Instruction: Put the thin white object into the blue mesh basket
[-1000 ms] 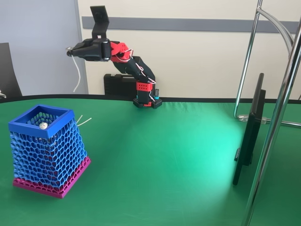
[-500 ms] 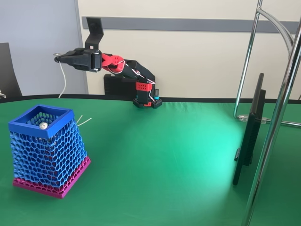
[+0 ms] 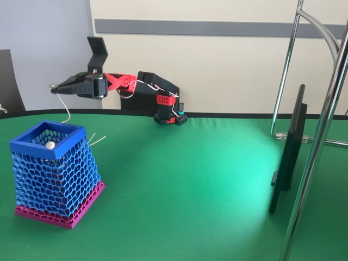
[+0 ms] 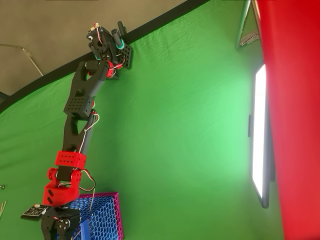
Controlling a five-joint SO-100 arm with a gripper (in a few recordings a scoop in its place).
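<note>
Fixed view, upper left: gripper [image 3: 56, 89] stretched out level toward the left edge, fingers pressed together on the top end of the thin white object [image 3: 66, 107], its dark tip pinched at the fingertips. Stick hanging down from there in a slight curve, lower end just above the far rim of the blue mesh basket [image 3: 33, 148], not touching it as far as can be told. Basket standing upright at lower left on the green table [image 3: 190, 190], solid blue square rim on top, magenta base below, a small silvery ball [image 3: 50, 145] resting inside near the rim. Two plain white sticks [image 3: 95, 140] lying on the cloth just behind the basket's right corner. Arm base clamped at the back edge of the table, centre of frame. Dark monitor [image 3: 288, 152] and chrome stand [image 3: 321, 130] at right.

Overhead view, left side: arm reaching from top left down to the bottom edge, gripper body [image 4: 60, 224] over the basket [image 4: 107, 217], fingertips cut off by the frame.
</note>
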